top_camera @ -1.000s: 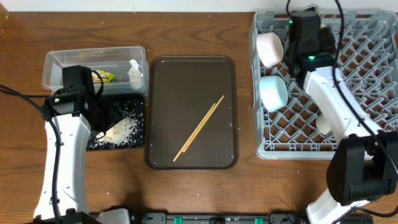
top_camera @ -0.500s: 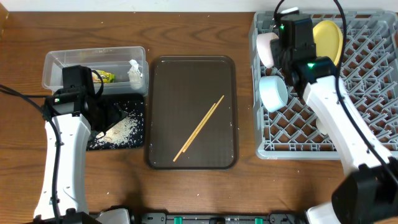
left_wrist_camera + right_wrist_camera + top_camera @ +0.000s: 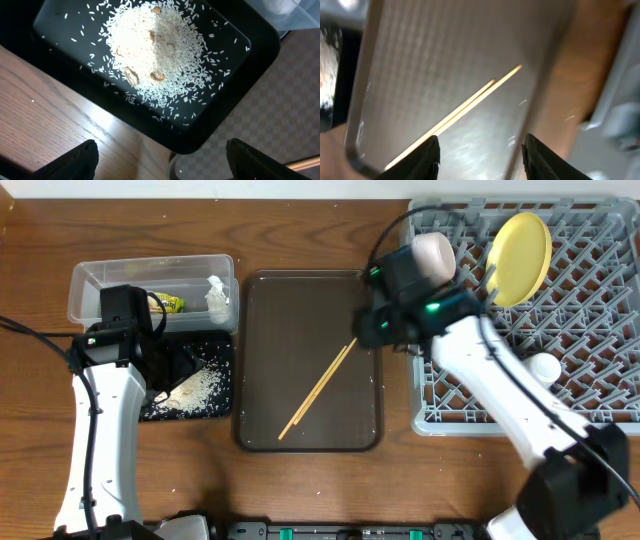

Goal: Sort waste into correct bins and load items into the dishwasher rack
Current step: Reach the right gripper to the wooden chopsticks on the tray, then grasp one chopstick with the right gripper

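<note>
The wooden chopsticks (image 3: 320,385) lie diagonally on the dark brown serving tray (image 3: 270,310). My right gripper (image 3: 365,330) is open and empty above the tray's right edge, near the chopsticks' upper end; they also show blurred in the right wrist view (image 3: 465,107) just ahead of the fingers (image 3: 482,160). My left gripper (image 3: 170,370) is open over the black tray (image 3: 222,350), which holds the rice (image 3: 150,45). The clear tub (image 3: 100,280) holds the wrapper (image 3: 168,302) and tissue (image 3: 216,295). The grey rack (image 3: 600,320) holds the yellow plate (image 3: 520,245), white bowl (image 3: 432,252) and small cup (image 3: 543,367). The blue bowl is hidden.
The rack's left wall (image 3: 415,395) stands just right of the brown tray, under my right arm. The black tray's corner (image 3: 200,142) lies between my left fingers (image 3: 160,160), with bare wood table (image 3: 45,115) beside it.
My right arm has swung left from the rack to the brown tray's right edge. The yellow plate now stands uncovered in the rack. The left arm has not moved.
</note>
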Tool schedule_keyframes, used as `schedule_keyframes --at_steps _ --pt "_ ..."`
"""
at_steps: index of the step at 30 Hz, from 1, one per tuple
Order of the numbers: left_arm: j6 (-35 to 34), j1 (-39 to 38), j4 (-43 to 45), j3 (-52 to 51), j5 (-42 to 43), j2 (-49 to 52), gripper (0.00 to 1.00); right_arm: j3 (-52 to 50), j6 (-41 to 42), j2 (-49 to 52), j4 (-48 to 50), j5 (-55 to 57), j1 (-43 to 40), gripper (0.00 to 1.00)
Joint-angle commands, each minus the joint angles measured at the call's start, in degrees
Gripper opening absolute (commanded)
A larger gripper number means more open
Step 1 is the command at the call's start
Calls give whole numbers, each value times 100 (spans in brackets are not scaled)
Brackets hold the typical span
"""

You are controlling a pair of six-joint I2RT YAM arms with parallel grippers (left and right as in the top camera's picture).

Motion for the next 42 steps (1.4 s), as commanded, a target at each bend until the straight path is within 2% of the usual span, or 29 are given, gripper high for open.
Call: schedule_keyframes --at_steps 1,11,16,21,29,37,42 --pt "-48 22 -11 -24 -31 -4 84 26 743 367 -52 -151 400 51" --pt "-46 22 -13 -24 -31 -4 84 26 1541 1620 -66 -153 1073 48" --pt "-48 22 -13 -24 -31 -4 84 26 1598 2031 -39 -85 1097 37" --pt "-48 22 -13 -24 -31 -4 84 28 1600 2070 -33 352 1080 35" --pt "-48 22 -13 -24 -31 -4 84 120 1635 2068 289 396 890 34" --pt "-48 22 -24 -24 -31 -4 84 142 1567 2068 1462 387 636 35" --pt "-46 22 -83 -24 -31 -4 84 155 1550 2057 1309 188 638 34"
